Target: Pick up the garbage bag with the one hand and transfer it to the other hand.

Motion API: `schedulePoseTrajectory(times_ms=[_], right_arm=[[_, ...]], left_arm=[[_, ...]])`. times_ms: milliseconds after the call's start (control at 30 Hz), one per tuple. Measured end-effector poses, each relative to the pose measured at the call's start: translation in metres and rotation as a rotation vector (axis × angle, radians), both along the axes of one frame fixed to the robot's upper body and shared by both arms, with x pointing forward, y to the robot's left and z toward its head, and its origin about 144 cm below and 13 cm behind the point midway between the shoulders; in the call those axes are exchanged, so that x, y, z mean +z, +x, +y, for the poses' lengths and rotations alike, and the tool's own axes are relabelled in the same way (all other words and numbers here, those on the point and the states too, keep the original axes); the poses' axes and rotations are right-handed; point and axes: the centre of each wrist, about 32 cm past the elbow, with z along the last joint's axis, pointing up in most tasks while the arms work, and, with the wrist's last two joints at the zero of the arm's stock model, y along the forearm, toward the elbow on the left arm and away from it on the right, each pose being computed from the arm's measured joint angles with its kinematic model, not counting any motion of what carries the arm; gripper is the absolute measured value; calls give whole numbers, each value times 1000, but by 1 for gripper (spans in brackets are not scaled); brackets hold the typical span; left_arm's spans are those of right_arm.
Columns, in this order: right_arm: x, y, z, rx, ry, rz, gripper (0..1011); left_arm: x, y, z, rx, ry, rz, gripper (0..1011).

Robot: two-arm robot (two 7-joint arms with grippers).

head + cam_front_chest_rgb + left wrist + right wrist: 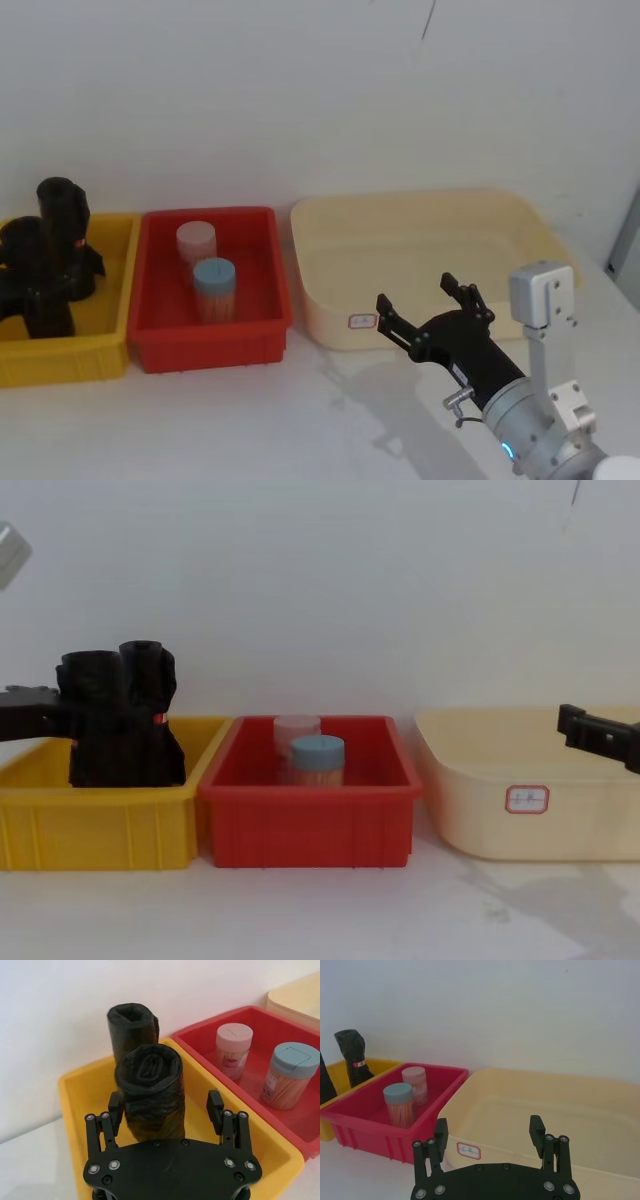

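Observation:
The garbage bag (150,1085), a thick, tightly wound black roll, stands upright in the yellow bin (75,1091) at the far left of the table. My left gripper (165,1105) is open and straddles it: one finger (116,1105) lies against its side, and the other finger (215,1105) stands a little off it. In the chest view the bag (95,705) is the left of two rolls. My right gripper (416,292), on the arm with the blue ring, hangs open and empty in front of the cream tub (420,215).
A second black roll (132,1025) with a small red mark stands just behind the bag in the same bin. The red bin (210,345) in the middle holds a pink-lidded jar (196,240) and a blue-lidded jar (213,285). A white wall runs behind the bins.

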Motion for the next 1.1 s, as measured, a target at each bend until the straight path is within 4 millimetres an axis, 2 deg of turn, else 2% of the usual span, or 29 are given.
schedulePoseTrajectory(times_ms=[200,333,367,433,500,733,1100], right_arm=[[0,0,0,0,0,0,1001],[0,0,0,0,0,0,1001],[0,0,0,0,0,0,1001],[0,0,0,0,0,0,1001],[0,0,0,0,0,0,1001],[0,0,0,0,0,0,1001],[0,0,0,0,0,0,1001]], left_arm=[[-3,15,-3,-52,1,26,989],[-6,23,-6,-86,1,45,906],[-7,25,-7,-97,0,49,855],[-8,27,-8,-107,0,56,840],[-9,29,-9,-121,0,60,750],[-10,30,-12,-146,6,62,563],[-7,27,-16,-169,19,45,476]])
